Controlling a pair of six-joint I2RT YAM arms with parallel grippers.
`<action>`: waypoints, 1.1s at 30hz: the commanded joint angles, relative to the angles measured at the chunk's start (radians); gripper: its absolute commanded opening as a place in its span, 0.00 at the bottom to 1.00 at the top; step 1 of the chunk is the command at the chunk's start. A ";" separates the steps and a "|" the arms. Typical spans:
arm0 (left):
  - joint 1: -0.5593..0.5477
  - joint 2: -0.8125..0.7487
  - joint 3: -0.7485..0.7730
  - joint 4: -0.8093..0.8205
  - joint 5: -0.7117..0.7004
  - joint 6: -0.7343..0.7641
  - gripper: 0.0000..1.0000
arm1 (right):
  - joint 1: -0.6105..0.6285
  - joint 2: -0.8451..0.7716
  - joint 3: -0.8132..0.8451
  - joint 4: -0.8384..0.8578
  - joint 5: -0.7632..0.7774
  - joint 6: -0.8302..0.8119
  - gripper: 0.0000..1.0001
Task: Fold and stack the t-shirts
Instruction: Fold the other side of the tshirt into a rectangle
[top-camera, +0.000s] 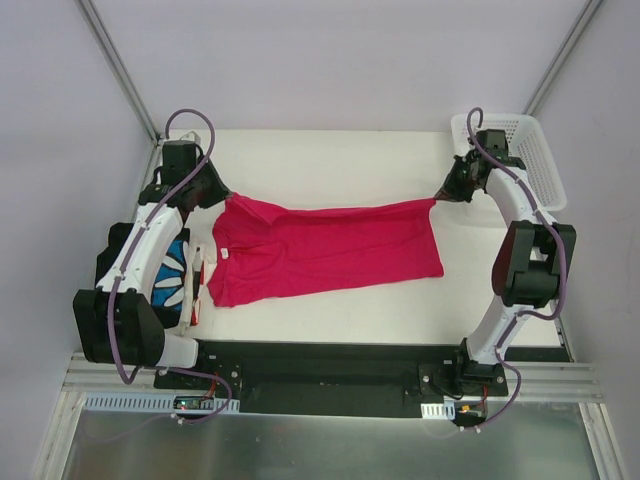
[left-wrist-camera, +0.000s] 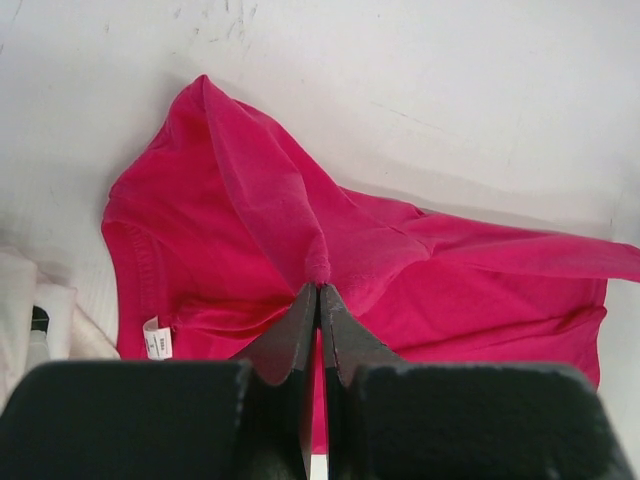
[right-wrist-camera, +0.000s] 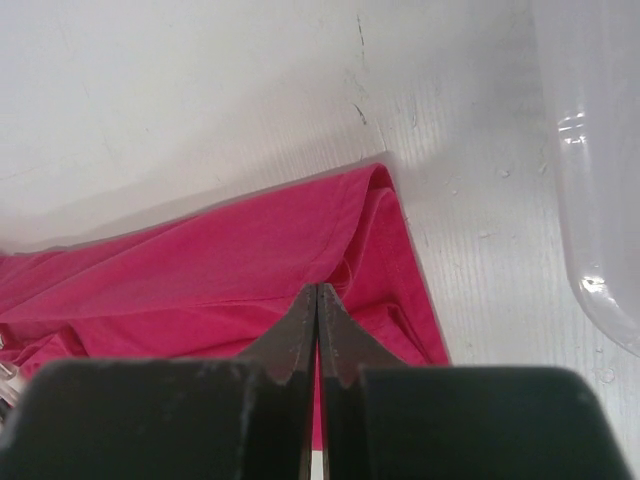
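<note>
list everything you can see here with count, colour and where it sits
pink t-shirt: one, crimson-pink, spread across the middle of the table, pinched at its two far corners
neck label: one, white, at the pink t-shirt's collar
printed t-shirt: one, black with blue and white print, at the left side, partly under the left arm
other cloth: count unclear, white with red edges, between the printed t-shirt and the pink one
basket: one, white plastic lattice, far right corner
table: one, white, under everything
left gripper: one, black, shut on the pink t-shirt's far left corner
right gripper: one, black, shut on its far right corner
</note>
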 joint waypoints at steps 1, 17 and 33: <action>-0.012 -0.057 -0.017 -0.003 -0.034 0.009 0.00 | -0.017 -0.040 0.017 0.006 0.024 -0.009 0.01; -0.012 -0.111 -0.037 -0.039 -0.132 0.023 0.00 | -0.046 0.026 0.078 -0.006 0.028 -0.020 0.01; -0.011 -0.125 -0.034 -0.060 -0.151 0.036 0.00 | -0.048 0.020 0.074 -0.007 0.023 -0.020 0.01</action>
